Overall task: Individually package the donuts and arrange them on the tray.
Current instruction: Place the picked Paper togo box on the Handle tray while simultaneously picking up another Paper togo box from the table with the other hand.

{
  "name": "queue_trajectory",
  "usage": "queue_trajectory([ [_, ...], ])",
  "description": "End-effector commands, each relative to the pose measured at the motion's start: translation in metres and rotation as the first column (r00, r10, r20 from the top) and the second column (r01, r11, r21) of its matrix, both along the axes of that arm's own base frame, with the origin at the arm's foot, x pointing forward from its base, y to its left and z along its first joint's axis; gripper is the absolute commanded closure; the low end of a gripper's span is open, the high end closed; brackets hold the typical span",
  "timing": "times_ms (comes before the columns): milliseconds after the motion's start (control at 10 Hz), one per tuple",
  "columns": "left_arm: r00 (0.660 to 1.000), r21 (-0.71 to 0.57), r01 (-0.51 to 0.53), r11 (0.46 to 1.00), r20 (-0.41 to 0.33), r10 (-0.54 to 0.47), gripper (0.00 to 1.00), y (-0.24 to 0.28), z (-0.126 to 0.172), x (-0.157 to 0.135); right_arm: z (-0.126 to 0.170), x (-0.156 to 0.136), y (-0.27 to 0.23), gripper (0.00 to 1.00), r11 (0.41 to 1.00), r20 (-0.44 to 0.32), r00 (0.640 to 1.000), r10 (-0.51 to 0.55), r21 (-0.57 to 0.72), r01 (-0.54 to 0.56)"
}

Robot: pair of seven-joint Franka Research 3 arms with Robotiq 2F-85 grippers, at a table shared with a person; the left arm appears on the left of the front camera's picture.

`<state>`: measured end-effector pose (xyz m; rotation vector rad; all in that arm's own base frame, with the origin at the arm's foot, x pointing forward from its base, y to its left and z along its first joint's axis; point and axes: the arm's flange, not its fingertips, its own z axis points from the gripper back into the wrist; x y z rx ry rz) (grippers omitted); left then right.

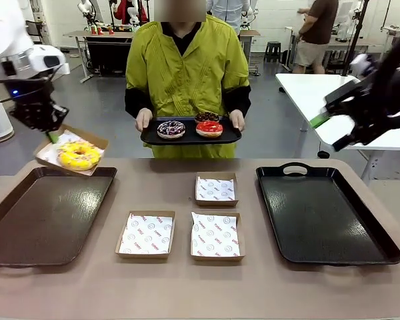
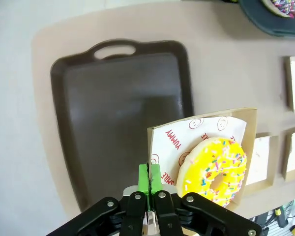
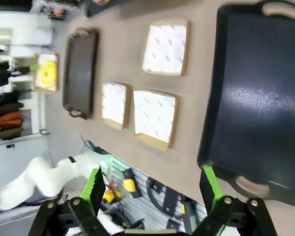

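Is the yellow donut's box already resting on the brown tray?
No, the left gripper holds the box aloft by its edge.

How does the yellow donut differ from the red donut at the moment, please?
The yellow donut is already packaged, lying in a paper-lined cardboard box; the red donut lies bare on a small black tray. The left gripper, shut on the box's edge, holds the yellow donut aloft; the person holds the red donut's tray in both hands. Both are iced ring donuts.
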<state>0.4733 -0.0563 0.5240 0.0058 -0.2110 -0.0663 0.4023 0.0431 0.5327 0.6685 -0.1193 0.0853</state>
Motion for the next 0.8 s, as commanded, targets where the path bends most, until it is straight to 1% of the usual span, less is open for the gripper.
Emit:
queue_trajectory([
  [0, 0.999, -0.014, -0.032, 0.999, 0.021, 0.032, 0.99, 0.021, -0.015, -0.009, -0.022, 0.013, 0.033, 0.00, 0.992, -0.065, 0.998, 0.014, -0.121, -0.021],
  [100, 0.998, -0.027, -0.056, 0.998, 0.011, 0.057, 0.99, 0.033, -0.025, -0.010, -0.034, 0.015, 0.053, 0.00, 0.983, -0.073, 0.997, 0.017, -0.179, -0.030],
  [200, 0.998, -0.025, -0.067, 0.997, -0.002, 0.067, 0.99, 0.040, -0.034, -0.009, -0.043, 0.017, 0.067, 0.00, 0.978, -0.075, 0.997, 0.013, -0.208, -0.028],
  [400, 0.995, -0.014, -0.093, 0.996, -0.025, 0.092, 0.99, 0.050, -0.046, -0.010, -0.053, 0.020, 0.082, 0.00, 0.966, -0.071, 0.997, 0.014, -0.257, -0.032],
  [500, 0.996, -0.009, -0.081, 0.997, -0.025, 0.081, 0.99, 0.043, -0.036, -0.010, -0.049, 0.015, 0.078, 0.00, 0.974, -0.063, 0.998, 0.032, -0.224, -0.045],
  [700, 0.996, -0.009, -0.081, 0.997, -0.025, 0.081, 0.99, 0.043, -0.036, -0.010, -0.053, 0.017, 0.080, 0.00, 0.974, -0.076, 0.996, 0.045, -0.219, -0.061],
])
